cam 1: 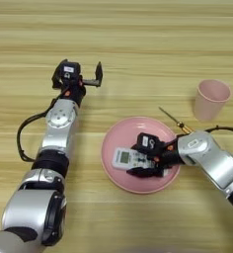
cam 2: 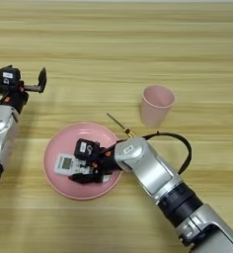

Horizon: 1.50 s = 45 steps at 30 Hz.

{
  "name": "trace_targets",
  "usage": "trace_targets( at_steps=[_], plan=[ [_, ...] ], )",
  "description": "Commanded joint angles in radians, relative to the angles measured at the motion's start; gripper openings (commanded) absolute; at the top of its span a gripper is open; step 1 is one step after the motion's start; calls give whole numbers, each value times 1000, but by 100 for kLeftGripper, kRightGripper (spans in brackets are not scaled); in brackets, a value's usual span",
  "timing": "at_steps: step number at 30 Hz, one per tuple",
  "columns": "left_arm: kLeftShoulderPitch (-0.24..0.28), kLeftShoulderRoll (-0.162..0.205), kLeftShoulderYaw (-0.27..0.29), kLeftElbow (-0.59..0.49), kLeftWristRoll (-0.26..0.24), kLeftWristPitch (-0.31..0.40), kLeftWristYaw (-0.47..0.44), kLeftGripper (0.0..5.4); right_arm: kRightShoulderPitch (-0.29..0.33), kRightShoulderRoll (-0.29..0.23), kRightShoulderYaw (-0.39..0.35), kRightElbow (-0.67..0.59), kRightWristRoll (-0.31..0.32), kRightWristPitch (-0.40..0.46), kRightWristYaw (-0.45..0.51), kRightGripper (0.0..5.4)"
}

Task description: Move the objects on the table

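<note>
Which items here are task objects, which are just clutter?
Task objects:
- white remote control, on the plate, right gripper around its end
- pink cup, upright
- screwdriver, partly hidden by the right arm

Not part of it:
- pink plate
- left gripper, idle over bare table

no text can be read anywhere. the white labels on the left tool (cam 1: 89, 79) and right tool (cam 1: 147, 159) carry marks too small to make out. the remote control (cam 1: 130, 159) shows a blank greenish display.
</note>
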Motion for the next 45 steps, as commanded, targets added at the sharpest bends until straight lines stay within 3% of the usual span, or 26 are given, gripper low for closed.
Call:
trace_targets(
  at_steps=[1, 12, 24, 31, 37, 45],
  plan=[
    [-15, -1, -5, 7, 12, 6, 6, 540, 19, -14, -111, -105, 80, 35, -10, 289],
    [-24, 4, -6, 25, 18, -2, 9, 540, 119, -89, -310, -261, 213, 74, -40, 289],
    [-26, 2, -4, 31, 28, -8, 10, 540, 273, -224, -499, -227, 247, 27, -57, 289],
    [-23, 4, -1, 25, 28, -7, 9, 540, 357, -264, -535, -208, 246, 7, -58, 289],
    [-22, 6, 1, 23, 28, -7, 7, 540, 433, -285, -507, -196, 203, -24, -60, 289],
    [-22, 9, 4, 27, 26, -9, 2, 540, 442, -284, -474, -160, 149, -44, -94, 289]
  ],
)
